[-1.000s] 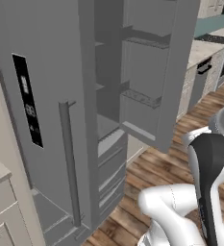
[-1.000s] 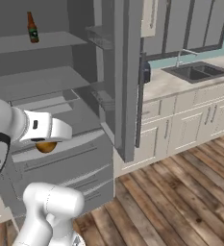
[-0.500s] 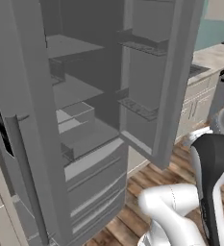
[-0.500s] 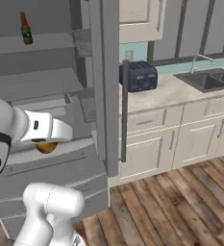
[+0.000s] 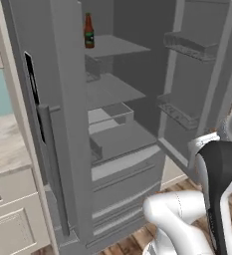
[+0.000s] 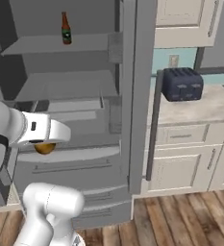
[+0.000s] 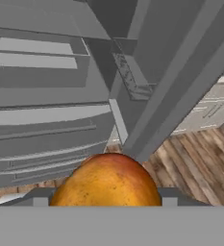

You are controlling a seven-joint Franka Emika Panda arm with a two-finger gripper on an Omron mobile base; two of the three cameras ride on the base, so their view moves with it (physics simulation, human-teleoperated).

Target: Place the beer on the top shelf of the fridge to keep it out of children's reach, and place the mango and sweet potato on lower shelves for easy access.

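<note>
The fridge (image 5: 137,99) stands open. A brown beer (image 5: 89,31) bottle with a red cap stands upright on the top shelf (image 5: 118,46), and shows again as the beer (image 6: 65,29) on the top shelf (image 6: 41,44) in the right base view. My gripper (image 6: 50,142) is shut on the orange-yellow mango (image 6: 44,148), in front of the fridge at the height of its drawers. In the hand view the mango (image 7: 107,182) fills the space between the fingers of my gripper (image 7: 106,201). Lower shelves (image 5: 112,89) lie beneath the beer. The sweet potato is out of view.
Both fridge doors stand open: one with a bar handle (image 5: 52,169), the other with door bins (image 5: 189,46). A dark toaster (image 6: 182,84) sits on the counter (image 6: 214,108) beside the fridge. Beige cupboards (image 6: 180,163) and wood floor (image 6: 180,216) lie below.
The base has driven, so the whole scene has shifted: the fridge interior now faces the cameras more squarely. The mango stays in my gripper.
</note>
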